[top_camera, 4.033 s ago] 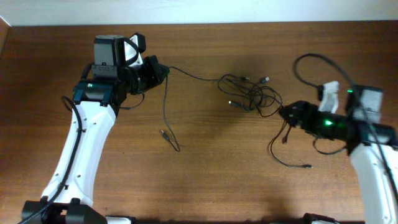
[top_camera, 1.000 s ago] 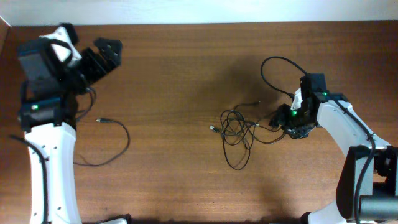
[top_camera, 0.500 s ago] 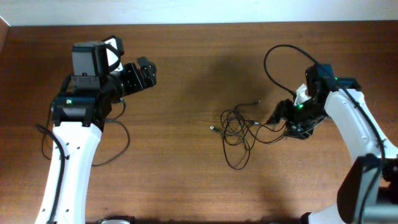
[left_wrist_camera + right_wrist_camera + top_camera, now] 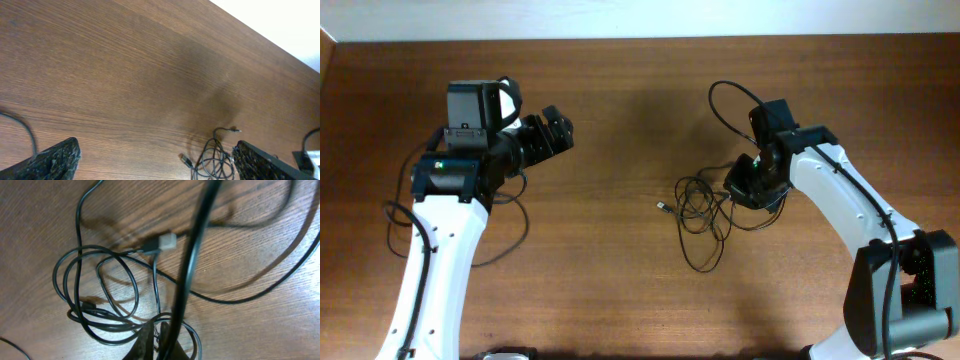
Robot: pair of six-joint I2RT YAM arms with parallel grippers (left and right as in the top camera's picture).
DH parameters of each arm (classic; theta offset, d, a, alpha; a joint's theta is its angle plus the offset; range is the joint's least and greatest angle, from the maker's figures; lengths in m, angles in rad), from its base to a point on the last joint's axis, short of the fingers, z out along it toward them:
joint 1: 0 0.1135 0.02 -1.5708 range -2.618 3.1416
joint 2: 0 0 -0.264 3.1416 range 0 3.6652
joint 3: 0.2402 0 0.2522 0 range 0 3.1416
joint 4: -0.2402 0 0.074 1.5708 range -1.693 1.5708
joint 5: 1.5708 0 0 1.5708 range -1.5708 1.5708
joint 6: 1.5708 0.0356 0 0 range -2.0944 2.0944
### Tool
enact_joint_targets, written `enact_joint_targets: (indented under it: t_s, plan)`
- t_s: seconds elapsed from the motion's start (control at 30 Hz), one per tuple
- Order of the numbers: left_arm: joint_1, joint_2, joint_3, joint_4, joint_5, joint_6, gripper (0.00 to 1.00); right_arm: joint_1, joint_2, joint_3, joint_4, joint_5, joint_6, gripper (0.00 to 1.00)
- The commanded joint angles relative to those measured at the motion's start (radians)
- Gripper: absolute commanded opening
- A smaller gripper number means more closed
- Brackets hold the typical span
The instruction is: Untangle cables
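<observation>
Lying in a loose knot right of centre in the overhead view, the cables (image 4: 703, 215) had barely shifted over the last second; the change was beside them. The right pincer (image 4: 748, 188), spread and standing off to the right moments before, had slid onto the knot's right edge and closed tight. Its wrist view showed loops meeting the tips, yet we could not tell whether a strand was truly caught. The left pincer (image 4: 556, 133) was now wide open and empty over the bench (image 4: 620, 300) at upper left, a freed cord (image 4: 526, 228) below it. We judged a separating pull was nearly ready.
</observation>
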Motion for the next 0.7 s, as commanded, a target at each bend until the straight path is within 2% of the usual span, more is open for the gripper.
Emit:
enact_joint_targets:
  t_s: [0.0, 0.17, 0.3, 0.37, 0.5, 0.67]
  plan:
    - [-0.021, 0.009, -0.013, 0.003, 0.05, -0.009, 0.99, -0.019, -0.051, 0.066, 0.007, -0.077, -0.172, 0.04]
    - [-0.096, 0.042, -0.031, 0.01, 0.053, -0.009, 0.99, -0.019, -0.195, 0.33, -0.059, -0.211, -0.364, 0.04]
    - [-0.183, 0.108, -0.031, 0.108, 0.139, 0.015, 0.99, -0.019, -0.264, 0.499, -0.127, -0.213, -0.412, 0.04]
    - [-0.225, 0.14, -0.031, 0.184, 0.212, 0.099, 0.99, -0.019, -0.29, 0.533, -0.149, -0.213, -0.412, 0.04]
    - [-0.303, 0.206, -0.031, 0.3, 0.255, 0.111, 0.99, -0.019, -0.351, 0.539, -0.166, -0.243, -0.438, 0.04]
    - [-0.356, 0.259, -0.031, 0.455, 0.547, 0.107, 0.99, -0.019, -0.377, 0.539, -0.164, -0.243, -0.506, 0.04]
